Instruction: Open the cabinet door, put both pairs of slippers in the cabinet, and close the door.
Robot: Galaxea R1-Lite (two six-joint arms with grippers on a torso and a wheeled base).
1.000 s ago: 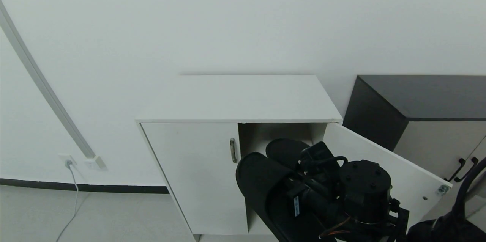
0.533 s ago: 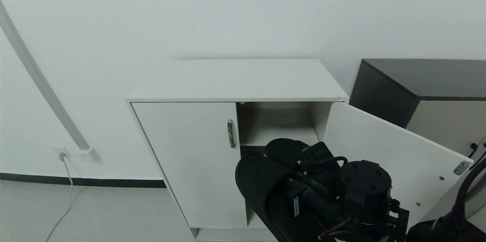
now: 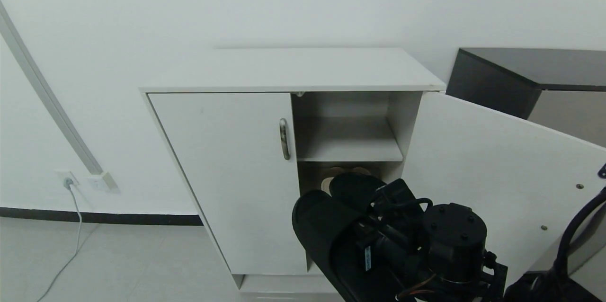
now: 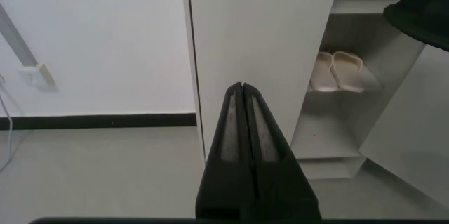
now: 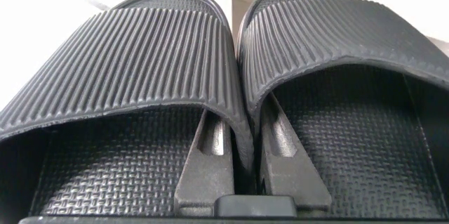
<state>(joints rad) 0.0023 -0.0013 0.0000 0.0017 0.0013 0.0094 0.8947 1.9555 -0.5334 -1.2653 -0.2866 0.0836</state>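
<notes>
The right end effector [image 5: 243, 140] gripped the black slippers [image 3: 326, 226] as one pair, its fingers under both straps and pinching the touching inner walls, apparently so both could go in together. They hung just before the cabinet [image 3: 293, 67], whose right door [image 3: 483, 160] stood open. The beige slippers [image 4: 344, 71] already lay on a lower shelf. The left end effector [image 4: 243, 92] was closed and empty. The floor [image 3: 118, 264] was pale grey and the wall [image 3: 236, 4] white.

The black rubbery slippers [image 5: 161, 62] are showing ribbed matt straps and cross-hatched footbeds. The white board cabinet [image 3: 303, 69] is looking smooth and matt, its slim metal handle [image 3: 284, 139] gleaming faintly.
</notes>
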